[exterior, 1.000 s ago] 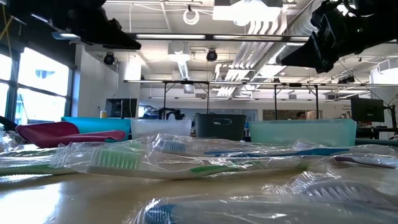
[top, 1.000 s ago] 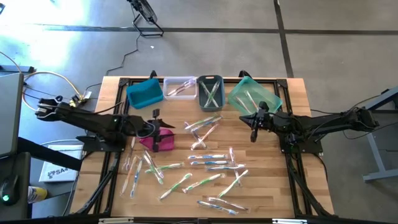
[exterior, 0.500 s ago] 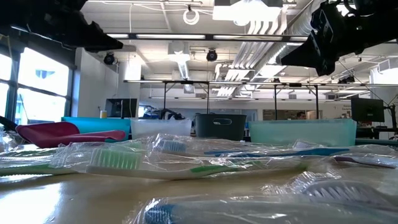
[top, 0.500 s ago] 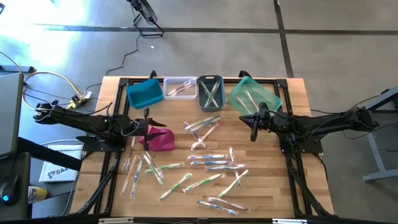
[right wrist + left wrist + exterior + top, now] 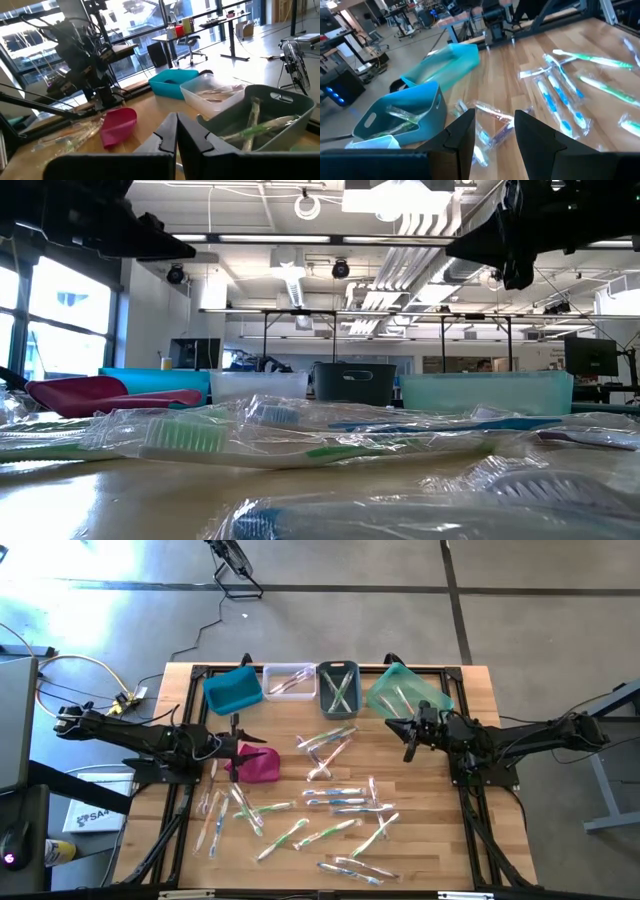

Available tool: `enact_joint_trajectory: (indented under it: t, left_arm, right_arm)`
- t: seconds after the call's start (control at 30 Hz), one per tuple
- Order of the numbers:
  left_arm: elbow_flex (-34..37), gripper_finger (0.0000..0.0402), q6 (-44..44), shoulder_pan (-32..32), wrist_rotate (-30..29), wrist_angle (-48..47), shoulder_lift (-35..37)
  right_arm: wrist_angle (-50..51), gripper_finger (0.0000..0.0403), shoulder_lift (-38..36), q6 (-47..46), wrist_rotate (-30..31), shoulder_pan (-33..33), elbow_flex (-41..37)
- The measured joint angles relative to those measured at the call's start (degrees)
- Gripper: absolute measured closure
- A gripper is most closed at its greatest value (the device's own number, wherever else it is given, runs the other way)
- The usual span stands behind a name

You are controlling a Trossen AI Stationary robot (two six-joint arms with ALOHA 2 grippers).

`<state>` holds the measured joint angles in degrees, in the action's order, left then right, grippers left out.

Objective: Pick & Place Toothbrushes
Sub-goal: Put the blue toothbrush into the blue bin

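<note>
The toothbrushes [image 5: 335, 802] lie loose across the middle and near part of the worktop [image 5: 440, 850], most of them in clear crinkly wrappers, and a few already sit in the clear bin [image 5: 288, 680], the grey bin [image 5: 338, 688] and the pale green bin [image 5: 408, 692] along the far edge. The blue bin [image 5: 233, 689] looks empty from above, though its floor is hard to read.

The left hand [image 5: 236, 745] hangs just beside the magenta pouch [image 5: 258, 764] with its fingers [image 5: 462, 137] parted and nothing between them. The right hand [image 5: 408, 741] hovers near the pale green bin, pinched fully together and holding nothing.

The chief risk, as I judge it, is the wrappers. They are slick and overlap in places, so a hand coming down on one brush could pinch only the film, or lift a neighbour along with it. Two brushes in the cluster near the grey bin [image 5: 325, 744] cross each other, which invites just that.

A second risk is the pouch: the left hand is so near it that a downward reach could snag or shove it into the brushes beside it. The right hand must also part its fingers before any pick, or it would merely push a brush along the wood.
</note>
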<state>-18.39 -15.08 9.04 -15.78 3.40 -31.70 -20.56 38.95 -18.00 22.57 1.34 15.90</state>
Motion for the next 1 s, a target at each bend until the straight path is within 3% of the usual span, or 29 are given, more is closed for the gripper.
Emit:
enact_joint_trajectory:
  t: [0.27, 0.5, 1.0]
  left_arm:
    - [0.00, 0.0270, 10.63, 0.00, -0.28, 1.33, -0.02]
    - [0.00, 0.0270, 18.51, -0.02, -6.22, 1.29, -0.02]
    - [-0.02, 0.0270, 18.84, -0.02, -6.31, 1.20, -0.02]
  right_arm:
    - [-0.06, 0.0400, -0.01, -0.43, 2.27, 0.02, 0.00]
    - [-0.05, 0.0400, -0.01, -0.43, 4.76, 0.04, 0.00]
    - [0.47, 0.0400, -0.01, 1.26, 6.05, 0.02, 0.23]
